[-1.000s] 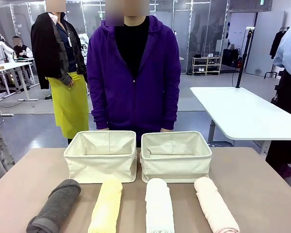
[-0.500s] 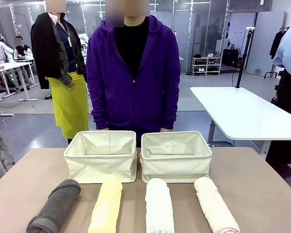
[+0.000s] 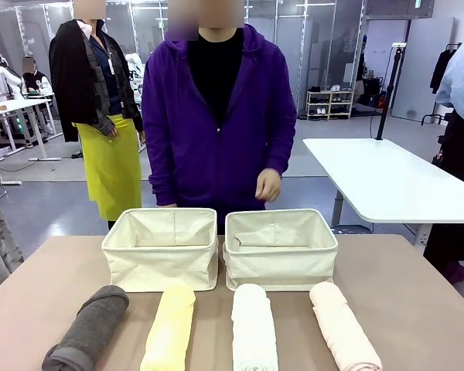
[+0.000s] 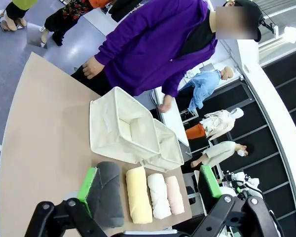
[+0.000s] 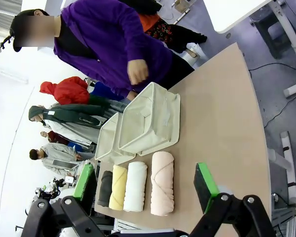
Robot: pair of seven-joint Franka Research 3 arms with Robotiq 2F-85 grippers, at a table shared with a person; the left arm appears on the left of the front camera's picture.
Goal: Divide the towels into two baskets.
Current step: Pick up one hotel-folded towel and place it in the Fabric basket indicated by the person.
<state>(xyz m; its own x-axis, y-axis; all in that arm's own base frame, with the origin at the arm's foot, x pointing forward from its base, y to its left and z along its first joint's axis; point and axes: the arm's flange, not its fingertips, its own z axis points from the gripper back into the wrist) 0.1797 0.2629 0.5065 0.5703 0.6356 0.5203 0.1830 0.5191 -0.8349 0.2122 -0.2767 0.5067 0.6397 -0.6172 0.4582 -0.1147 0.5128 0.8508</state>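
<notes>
While the left gripper [image 4: 149,182] and right gripper [image 5: 144,181] stand spread and empty, you see in a row just robot-side of the baskets [image 3: 159,267]: dark grey towel [image 3: 89,328], pale yellow towel [image 3: 170,328], white towel [image 3: 254,328], pale pink towel [image 3: 342,328]. Person's hand [image 3: 268,185], loosely curled, hangs beyond the baskets.

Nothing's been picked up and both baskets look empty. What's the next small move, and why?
Probably lower the open left gripper toward the grey towel. All four lie in a row, the grey one leftmost, with the left basket nearest it. The person's hand hovers by the right basket, so that side can wait.
</notes>
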